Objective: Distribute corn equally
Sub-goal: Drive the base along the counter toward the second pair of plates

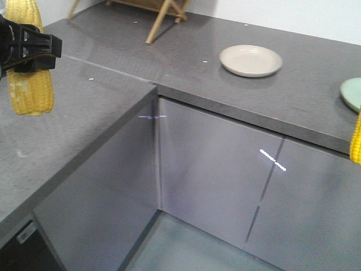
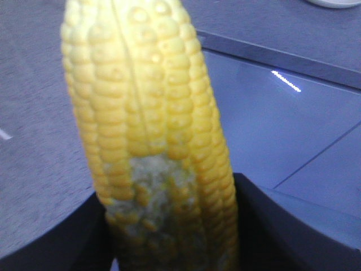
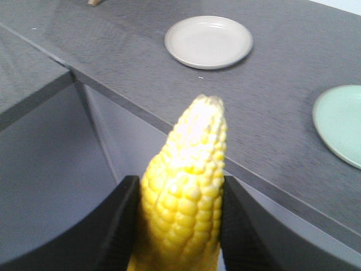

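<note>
My left gripper (image 1: 28,51) is shut on a cob of yellow corn (image 1: 29,84) that hangs upright over the left counter. In the left wrist view this corn (image 2: 149,113) fills the frame, with a patch of worn kernels low down between the black fingers (image 2: 271,220). My right gripper (image 3: 179,226) is shut on a second cob of corn (image 3: 189,186), its pale tip pointing toward the counter. In the front view only a sliver of that corn (image 1: 356,138) shows at the right edge. A beige plate (image 1: 251,60) and a pale green plate (image 1: 352,93) lie bare on the far counter.
The grey counter (image 1: 186,56) runs in an L shape, with cabinet doors (image 1: 225,175) below and a floor gap in front. Wooden legs of a rack (image 1: 161,17) stand at the back. The beige plate (image 3: 208,41) and green plate (image 3: 341,121) also show in the right wrist view.
</note>
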`<state>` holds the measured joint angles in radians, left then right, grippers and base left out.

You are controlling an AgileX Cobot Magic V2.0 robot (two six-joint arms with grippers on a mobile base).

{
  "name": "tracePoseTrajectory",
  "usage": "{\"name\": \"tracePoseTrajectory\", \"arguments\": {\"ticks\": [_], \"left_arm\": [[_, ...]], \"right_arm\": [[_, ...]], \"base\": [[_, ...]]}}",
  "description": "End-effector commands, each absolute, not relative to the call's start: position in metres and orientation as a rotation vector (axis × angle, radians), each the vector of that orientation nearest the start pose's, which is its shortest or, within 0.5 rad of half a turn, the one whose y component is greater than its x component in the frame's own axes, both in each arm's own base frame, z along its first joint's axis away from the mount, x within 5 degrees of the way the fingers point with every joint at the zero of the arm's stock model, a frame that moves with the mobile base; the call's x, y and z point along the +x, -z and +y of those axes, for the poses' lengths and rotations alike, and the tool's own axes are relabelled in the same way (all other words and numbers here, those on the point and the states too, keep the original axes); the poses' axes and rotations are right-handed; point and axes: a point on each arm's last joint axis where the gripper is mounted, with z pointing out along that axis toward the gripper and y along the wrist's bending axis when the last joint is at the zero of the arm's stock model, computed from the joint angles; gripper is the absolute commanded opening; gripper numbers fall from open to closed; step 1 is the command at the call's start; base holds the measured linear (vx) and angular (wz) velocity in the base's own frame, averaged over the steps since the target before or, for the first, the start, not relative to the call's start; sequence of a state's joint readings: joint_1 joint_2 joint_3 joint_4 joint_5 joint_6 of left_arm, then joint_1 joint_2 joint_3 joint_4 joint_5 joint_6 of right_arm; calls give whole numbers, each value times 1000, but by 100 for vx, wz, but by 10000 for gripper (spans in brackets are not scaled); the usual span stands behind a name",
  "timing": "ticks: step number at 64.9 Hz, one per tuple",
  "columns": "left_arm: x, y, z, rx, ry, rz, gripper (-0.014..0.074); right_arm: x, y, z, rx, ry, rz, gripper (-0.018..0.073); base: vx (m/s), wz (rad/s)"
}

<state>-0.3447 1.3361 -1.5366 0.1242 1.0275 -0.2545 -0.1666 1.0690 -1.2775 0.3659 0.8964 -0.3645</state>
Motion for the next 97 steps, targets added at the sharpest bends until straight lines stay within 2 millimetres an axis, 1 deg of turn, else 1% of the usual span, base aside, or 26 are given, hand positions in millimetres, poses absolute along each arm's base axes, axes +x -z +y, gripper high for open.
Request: {"name": "tracePoseTrajectory", "arguments": {"ticks": [1, 38, 97], "left_arm": [[254, -457, -81, 110, 186, 2194, 72], [254, -457, -81, 110, 186, 2194, 72], [254, -457, -81, 110, 186, 2195, 72]], "right_arm": [[203, -452, -10, -104, -106, 2008, 193], [203, -452, -10, -104, -106, 2008, 193], [203, -452, -10, -105, -106, 2009, 193]], "base": [[1, -47], [1, -38], [6, -21]]}}
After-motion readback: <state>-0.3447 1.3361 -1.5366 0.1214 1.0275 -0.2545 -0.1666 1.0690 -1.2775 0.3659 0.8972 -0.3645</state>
